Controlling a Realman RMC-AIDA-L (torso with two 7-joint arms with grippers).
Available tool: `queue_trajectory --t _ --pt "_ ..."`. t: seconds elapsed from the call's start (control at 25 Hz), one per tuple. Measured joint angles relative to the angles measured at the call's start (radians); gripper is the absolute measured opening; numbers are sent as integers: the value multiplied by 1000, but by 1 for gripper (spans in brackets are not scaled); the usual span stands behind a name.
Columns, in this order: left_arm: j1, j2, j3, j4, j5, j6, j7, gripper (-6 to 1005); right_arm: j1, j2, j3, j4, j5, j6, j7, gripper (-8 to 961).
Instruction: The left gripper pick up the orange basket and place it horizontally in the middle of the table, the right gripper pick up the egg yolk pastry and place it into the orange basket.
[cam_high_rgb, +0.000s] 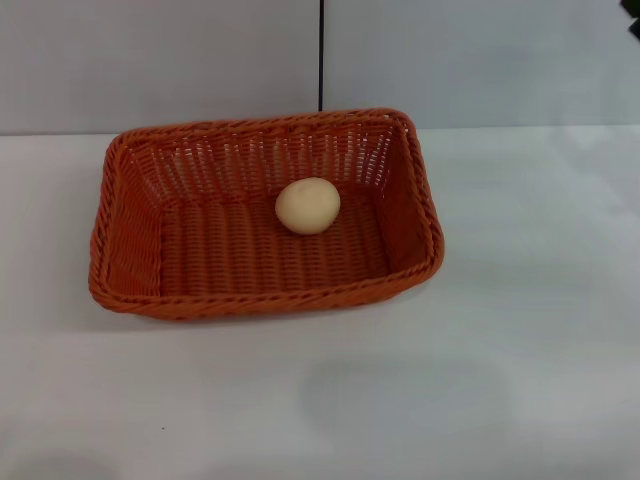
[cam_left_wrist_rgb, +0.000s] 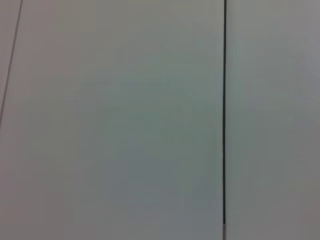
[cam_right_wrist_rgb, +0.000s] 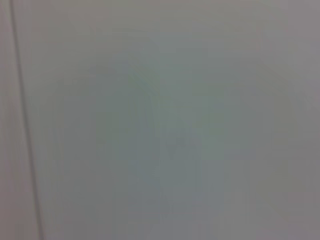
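Head view: egg yolk pastry (cam_high_rgb: 308, 205) sits inside orange basket (cam_high_rgb: 265, 290) on the table (cam_high_rgb: 520, 350). Wrist views show only blank panels; neither gripper visible, both open.

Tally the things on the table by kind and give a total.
Orange basket: 1
Egg yolk pastry, lying inside the basket: 1
Total: 2
Neither claw shows in any view.

A bare test bench, lab-like: plain white table (cam_high_rgb: 520, 380) against grey wall panels (cam_high_rgb: 160, 60) split by a dark seam (cam_high_rgb: 321, 55).
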Motion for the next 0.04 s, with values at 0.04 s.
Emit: queue_trajectory --t 0.04 --pt "0 0 0 0 0 0 0 735 -1 0 2 1 9 -3 -1 700"
